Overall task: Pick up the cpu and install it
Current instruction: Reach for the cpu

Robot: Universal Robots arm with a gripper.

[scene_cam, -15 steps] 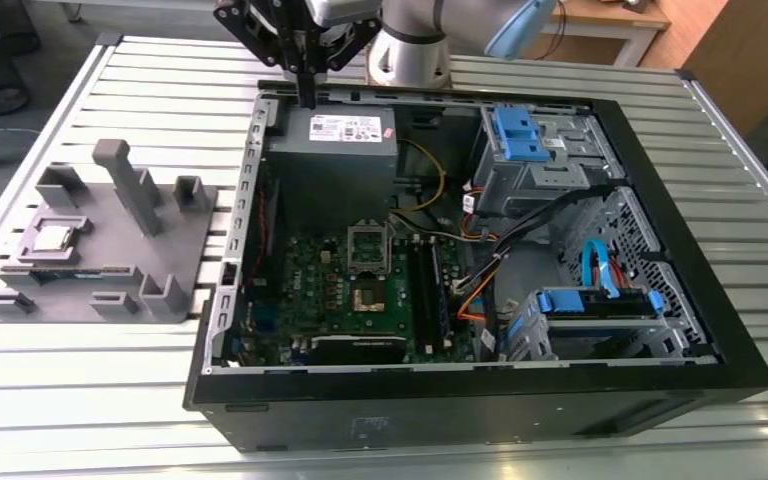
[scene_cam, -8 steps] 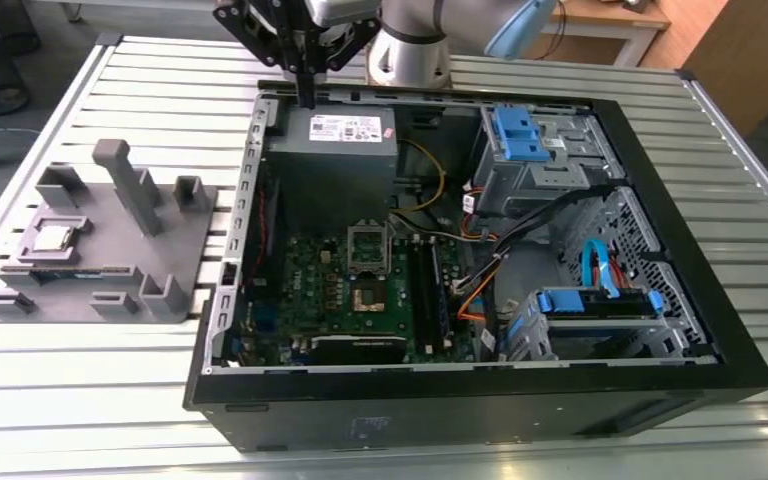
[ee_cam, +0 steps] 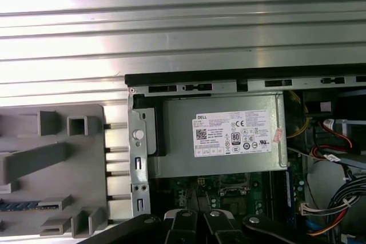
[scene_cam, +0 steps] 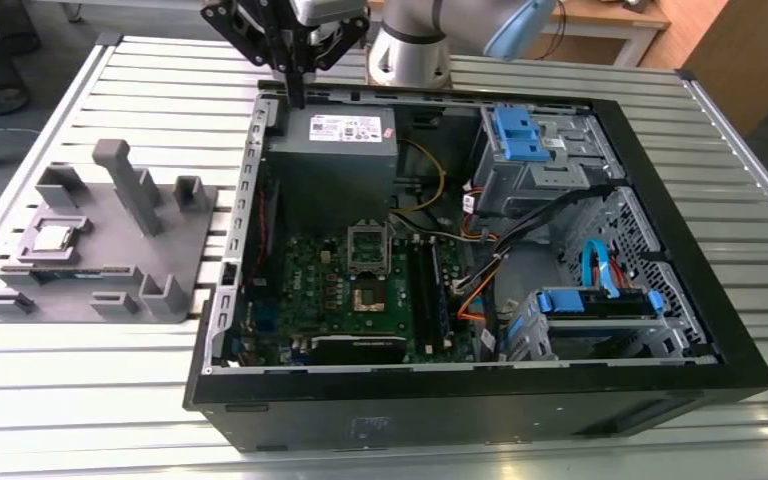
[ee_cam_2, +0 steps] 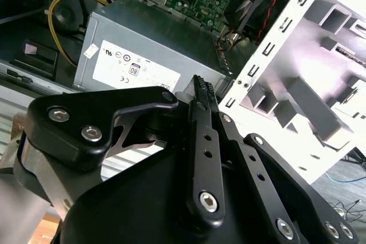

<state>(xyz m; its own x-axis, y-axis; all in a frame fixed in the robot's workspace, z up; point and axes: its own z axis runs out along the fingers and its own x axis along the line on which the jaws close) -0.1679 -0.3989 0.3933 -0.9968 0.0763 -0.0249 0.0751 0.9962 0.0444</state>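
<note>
Your gripper (scene_cam: 296,97) hangs at the top of the exterior view, its jaws clenched on nothing. It is above the power supply (scene_cam: 337,130), by the rim of the open computer case (scene_cam: 491,410). The cpu (scene_cam: 51,238) lies well apart at the frame's left, on the grey holder (scene_cam: 191,238). The motherboard socket (scene_cam: 371,270) sits mid-frame, and the gripper's upper body is cut off.

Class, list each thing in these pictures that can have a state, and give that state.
claw: shut, holding nothing.
cpu: flat in the grey holder, not grasped.
computer case: on its side, panel off.
socket: no chip seated.
</note>
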